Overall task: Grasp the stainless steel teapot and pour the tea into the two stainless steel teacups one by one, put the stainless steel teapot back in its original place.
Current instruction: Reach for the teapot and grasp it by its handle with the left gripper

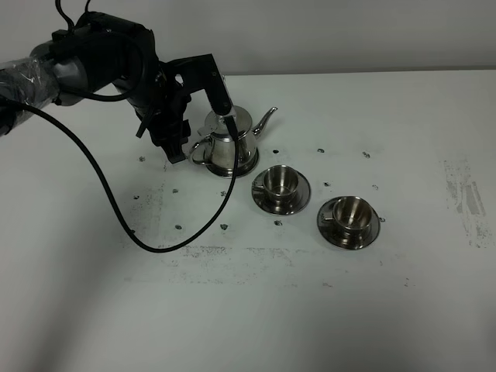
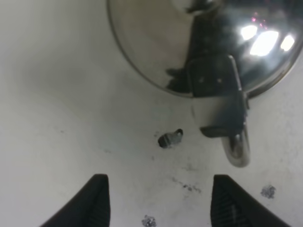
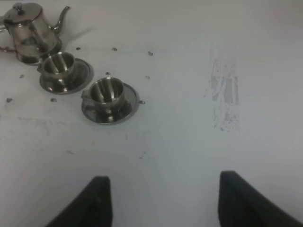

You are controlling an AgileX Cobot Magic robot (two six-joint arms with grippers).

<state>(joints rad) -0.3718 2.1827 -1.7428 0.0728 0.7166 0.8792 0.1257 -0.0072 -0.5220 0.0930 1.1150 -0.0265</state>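
The stainless steel teapot (image 1: 229,138) stands upright on the white table at the back left, spout to the right. My left gripper (image 1: 203,141) is open at the teapot's loop handle (image 2: 236,144), not closed on it; its fingers straddle the handle side. The left wrist view shows the shiny pot body (image 2: 156,42) just ahead of the open left gripper (image 2: 161,203). Two steel teacups (image 1: 279,180) (image 1: 350,211) sit on saucers in front right of the pot. My right gripper (image 3: 161,203) is open and empty, far from the near cup (image 3: 107,91), the far cup (image 3: 57,65) and the teapot (image 3: 28,28).
A black cable (image 1: 116,209) hangs from the left arm and loops over the white table (image 1: 256,310) in front of the pot. Small dark marks dot the surface. A scuffed patch (image 1: 465,201) lies at the right.
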